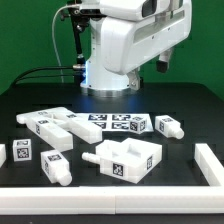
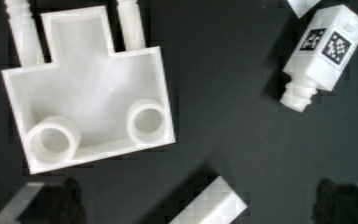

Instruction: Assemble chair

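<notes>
The chair lies in loose white tagged parts on the black table. A flat seat piece (image 2: 91,100) with two round holes and two prongs shows in the wrist view; in the exterior view it lies at the front, just right of the middle. A short leg (image 2: 318,52) lies beside it. Another leg is at the front left, and one more leg (image 1: 167,126) at the right. My gripper (image 2: 194,208) hangs high above the parts, open and holding nothing; in the exterior view its white body and both fingers show.
The marker board (image 1: 115,123) lies in the middle of the table. A low white rail (image 1: 210,165) runs along the exterior view's right, another along the front edge (image 1: 100,215). The robot base (image 1: 105,70) stands at the back. A plain white rail is cut off at the left edge.
</notes>
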